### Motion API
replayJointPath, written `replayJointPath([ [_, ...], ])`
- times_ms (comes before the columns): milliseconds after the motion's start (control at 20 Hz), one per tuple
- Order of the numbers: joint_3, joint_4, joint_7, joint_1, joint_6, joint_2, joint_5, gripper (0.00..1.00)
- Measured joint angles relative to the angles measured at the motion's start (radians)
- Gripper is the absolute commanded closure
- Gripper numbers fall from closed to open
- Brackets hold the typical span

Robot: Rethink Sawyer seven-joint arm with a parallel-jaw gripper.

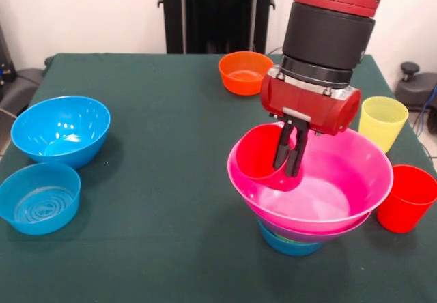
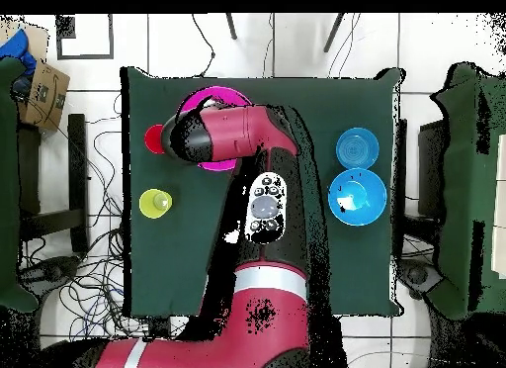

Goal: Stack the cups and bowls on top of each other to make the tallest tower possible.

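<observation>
My gripper reaches down into the big pink bowl and is shut on the wall of a red cup. That cup leans tilted against the bowl's left inner side. The pink bowl tops the tower, with thin rims of other bowls under it and a small blue bowl at its base. A yellow cup and a second red cup stand to its right, and an orange bowl sits behind it. In the overhead view the arm covers the gripper and much of the pink bowl.
Two blue bowls sit at the table's left side, shown in the overhead view as blue bowls at the right. The red cup and yellow cup stand near the overhead's left table edge.
</observation>
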Motion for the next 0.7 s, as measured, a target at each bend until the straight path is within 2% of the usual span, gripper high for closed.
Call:
replayJointPath([
  [350, -0.028, 0.0, 0.0, 0.003, -0.05, 0.001, 0.01, 1.0],
  [700, -0.094, 0.0, 0.0, 0.029, -0.084, 0.023, 0.049, 1.0],
])
